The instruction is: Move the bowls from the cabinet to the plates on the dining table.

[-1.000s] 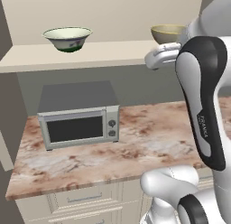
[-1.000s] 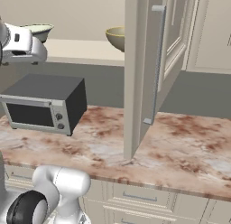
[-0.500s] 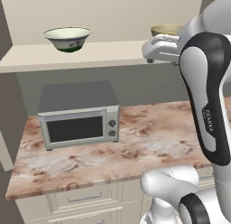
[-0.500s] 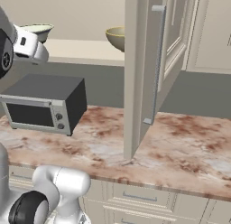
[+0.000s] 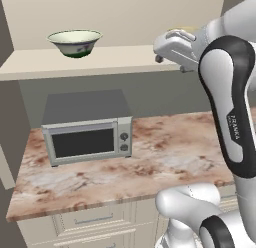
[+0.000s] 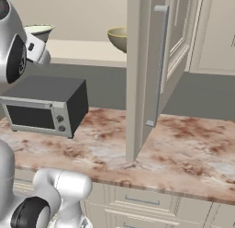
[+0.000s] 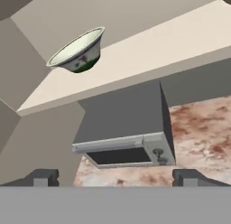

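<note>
Since a second ago the hand has swung left and up along the shelf, so that it now covers most of the olive-tan bowl [image 5: 181, 29] in the left base view; only a yellowish sliver of rim peeks above it. There the cream-white bowl [image 5: 75, 42] sits upright on the cabinet [image 5: 100, 59] shelf, well to the left, above the microwave [image 5: 87, 127] on the counter [image 5: 165, 157].

From the right base view, the open cabinet door [image 6: 153, 75] stands edge-on, its long grey handle facing us; it is swung out so the shelf can be reached. The olive-tan bowl [image 6: 118, 38] rests just behind it, the cream-white bowl [image 6: 39, 31] further left, partly behind the arm.

The hand view tilts (so the shelf slants), looking toward the cream-white bowl [image 7: 77, 51]. The gripper [image 7: 115, 178] has its jaws spread fully wide, with nothing between them. Likely it is lining up on one bowl; neither has left the shelf.
</note>
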Robot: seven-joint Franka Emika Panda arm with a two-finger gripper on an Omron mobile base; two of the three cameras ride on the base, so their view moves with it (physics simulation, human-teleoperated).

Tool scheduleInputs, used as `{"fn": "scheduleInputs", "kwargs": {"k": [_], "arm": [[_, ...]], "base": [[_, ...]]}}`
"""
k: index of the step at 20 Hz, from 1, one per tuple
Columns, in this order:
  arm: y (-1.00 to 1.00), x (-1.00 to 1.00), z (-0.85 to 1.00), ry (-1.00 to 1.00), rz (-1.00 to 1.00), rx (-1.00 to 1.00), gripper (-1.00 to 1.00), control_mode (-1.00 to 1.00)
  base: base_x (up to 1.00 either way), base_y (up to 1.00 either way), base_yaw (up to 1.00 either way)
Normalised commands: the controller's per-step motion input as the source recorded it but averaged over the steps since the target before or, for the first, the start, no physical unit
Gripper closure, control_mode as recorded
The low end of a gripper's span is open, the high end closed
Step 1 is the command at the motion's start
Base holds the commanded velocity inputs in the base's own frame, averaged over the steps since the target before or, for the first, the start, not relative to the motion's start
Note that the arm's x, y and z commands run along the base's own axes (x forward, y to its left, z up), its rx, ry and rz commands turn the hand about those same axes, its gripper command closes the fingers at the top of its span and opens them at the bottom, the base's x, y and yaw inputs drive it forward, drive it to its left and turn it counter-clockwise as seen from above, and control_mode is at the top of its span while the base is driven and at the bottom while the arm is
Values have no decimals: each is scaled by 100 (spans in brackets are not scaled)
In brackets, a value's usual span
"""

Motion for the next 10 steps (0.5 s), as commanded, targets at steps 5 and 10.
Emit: {"fn": "scheduleInputs", "kwargs": {"k": [5,10], "arm": [[27,40,0,2,0,0,-100,-100],[29,50,0,0,0,3,-100,-100]], "base": [[0,0,0],[0,0,0]]}}
